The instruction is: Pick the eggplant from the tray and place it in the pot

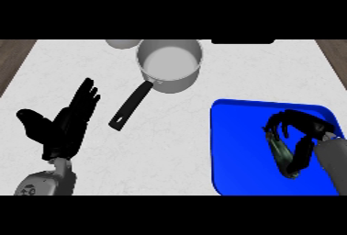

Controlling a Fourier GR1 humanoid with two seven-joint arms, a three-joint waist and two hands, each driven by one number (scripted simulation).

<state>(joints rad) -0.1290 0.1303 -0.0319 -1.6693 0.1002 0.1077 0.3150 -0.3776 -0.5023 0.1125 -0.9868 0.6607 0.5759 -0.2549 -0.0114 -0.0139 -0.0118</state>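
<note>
Nearest to us, the grey left forearm (pixel 44 181) enters at the lower left and the grey right forearm (pixel 333 158) at the lower right edge.

We find the left hand (pixel 64 124) over the bare white counter (pixel 203 98), well apart from everything else. Its fingers are straight and spread toward the far side, its thumb is out to the left, and it holds nothing.

The right hand (pixel 298 121) is over the right part of the blue tray (pixel 237 147), which sits at the counter's near right. Its fingers are curled round the eggplant (pixel 277 149), a dark, long body running from under the fingers back toward the near edge. The eggplant is within the tray's outline. We cannot tell whether it rests on the tray floor or is raised off it.

Farther off, near the middle of the counter, we note the grey pot (pixel 177 84). It stands upright with its mouth open to us and nothing visible inside. Its black handle (pixel 132 104) points toward the near left, ending between the two hands. The pot is well apart from the tray.

Farthest, a grey round object (pixel 122 43) shows only partly, just left of the pot; we cannot identify it.
</note>
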